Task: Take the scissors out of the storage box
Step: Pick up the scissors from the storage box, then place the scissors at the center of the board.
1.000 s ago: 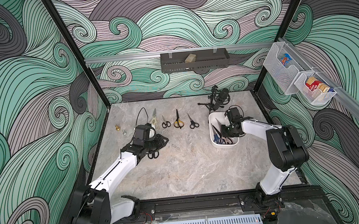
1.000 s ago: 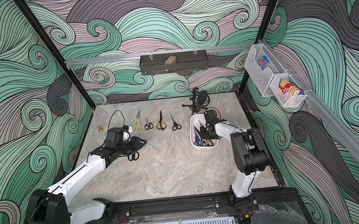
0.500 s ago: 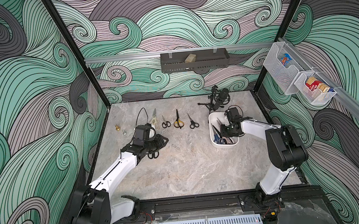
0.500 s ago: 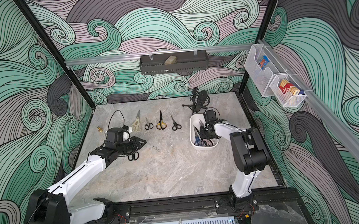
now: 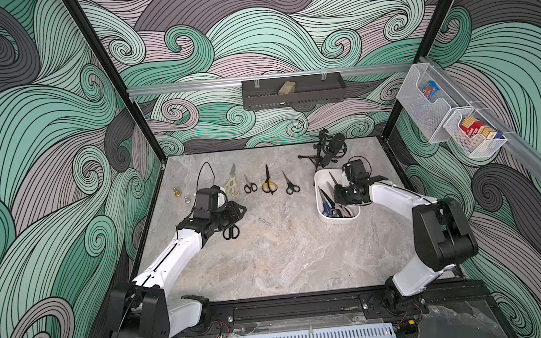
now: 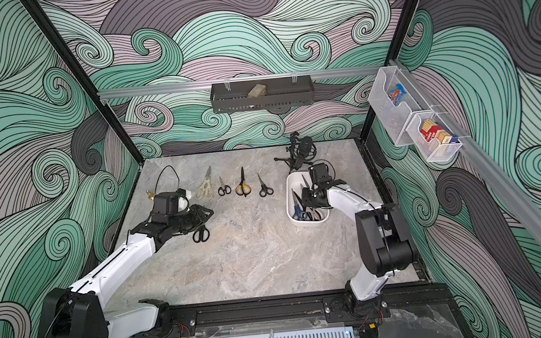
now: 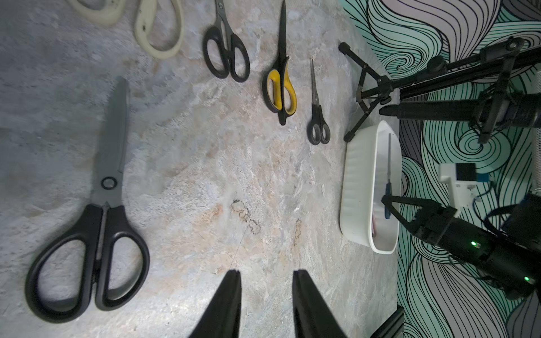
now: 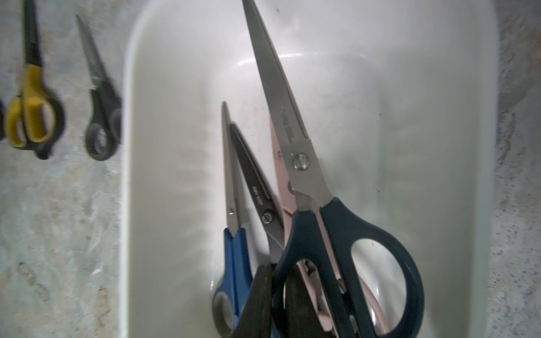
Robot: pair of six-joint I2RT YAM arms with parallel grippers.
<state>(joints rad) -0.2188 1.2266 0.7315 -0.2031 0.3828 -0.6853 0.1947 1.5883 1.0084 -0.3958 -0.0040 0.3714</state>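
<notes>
Both right jaws are together inside the storage box (image 8: 175, 146), seemingly pinching a handle loop of the navy-handled scissors (image 8: 295, 140), which lie uppermost. Under them rest a blue-handled pair (image 8: 237, 257), a dark-bladed pair (image 8: 254, 187) and a pink pair (image 8: 281, 190), all pointing the same way. The left jaws stand apart and empty over the worktop (image 5: 287, 253), just beside the large black scissors (image 7: 108, 181). Farther back a row lies on the worktop: a cream pair (image 5: 231, 185), a small black pair (image 5: 249, 185), a yellow-black pair (image 5: 269, 183) and a slim black pair (image 5: 291, 186). On the back wall a black tray (image 5: 293, 99) holds a beige block (image 5: 286, 87). Wire baskets (image 5: 422, 111) on the side rail hold coloured packets (image 5: 471, 128).
</notes>
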